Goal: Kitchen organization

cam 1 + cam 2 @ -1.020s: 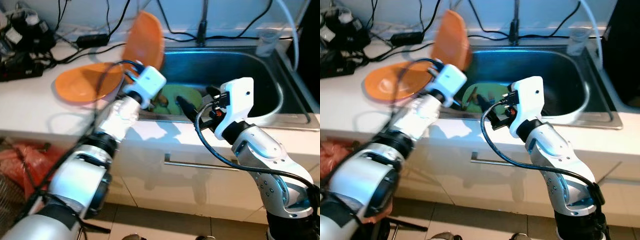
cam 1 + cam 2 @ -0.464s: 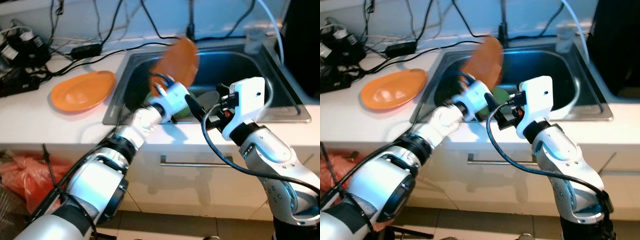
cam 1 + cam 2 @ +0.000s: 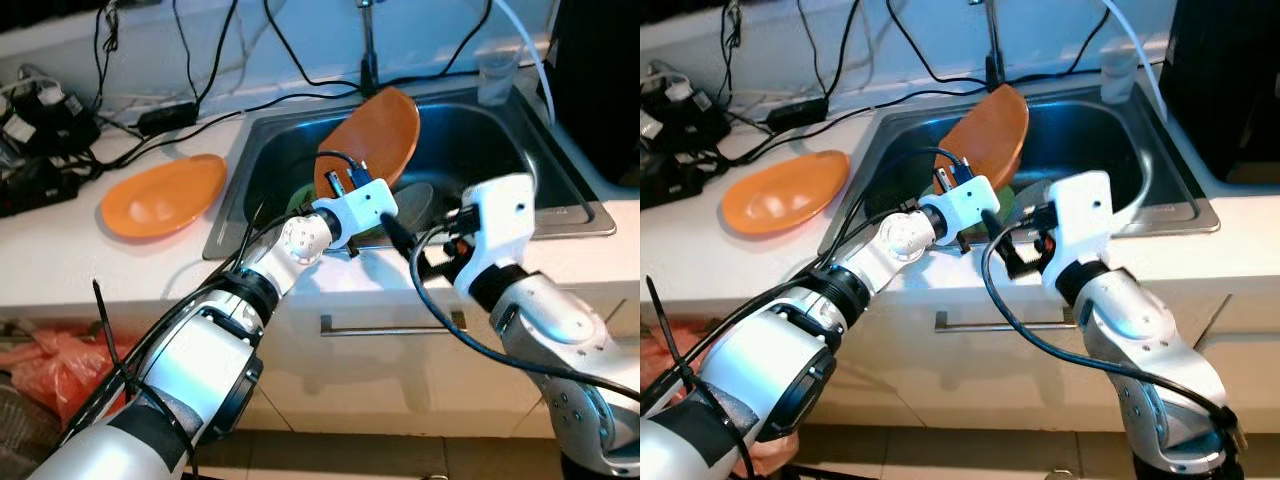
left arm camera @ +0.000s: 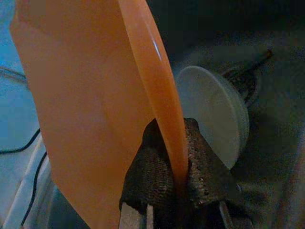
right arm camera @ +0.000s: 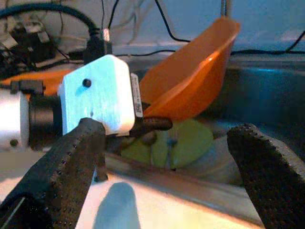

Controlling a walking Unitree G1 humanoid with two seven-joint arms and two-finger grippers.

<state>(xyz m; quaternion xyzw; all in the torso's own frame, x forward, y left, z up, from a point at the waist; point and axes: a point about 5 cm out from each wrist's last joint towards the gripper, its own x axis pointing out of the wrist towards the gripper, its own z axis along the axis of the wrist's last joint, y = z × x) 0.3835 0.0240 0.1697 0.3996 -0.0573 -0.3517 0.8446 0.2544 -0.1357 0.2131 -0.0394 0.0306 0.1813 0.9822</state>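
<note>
An orange plate [image 3: 372, 132] stands on edge over the sink [image 3: 560, 214], with my left gripper [image 4: 167, 143] shut on its lower rim. Both black pads [image 4: 198, 162] pinch that rim from either side. Under the plate lie a green plate [image 5: 187, 142] and a white bowl [image 4: 217, 112] on the sink floor. A second orange plate [image 3: 165, 193] rests flat on the white counter to the left of the sink. My right gripper [image 5: 167, 131] hovers at the sink's front edge, open, with its fingers [image 5: 71, 176] wide apart and nothing between them, facing the left wrist.
A faucet [image 3: 367, 48] rises behind the sink and a clear cup [image 3: 497, 74] stands at its back right corner. Cables and power adapters [image 3: 45, 125] crowd the counter's back left. Below the counter are a drawer handle [image 3: 390, 326] and a red bag [image 3: 40, 360].
The camera has shifted. My left gripper has carried the orange plate rightward from beside the counter plate to over the middle of the sink. The right gripper stays near the sink's front edge.
</note>
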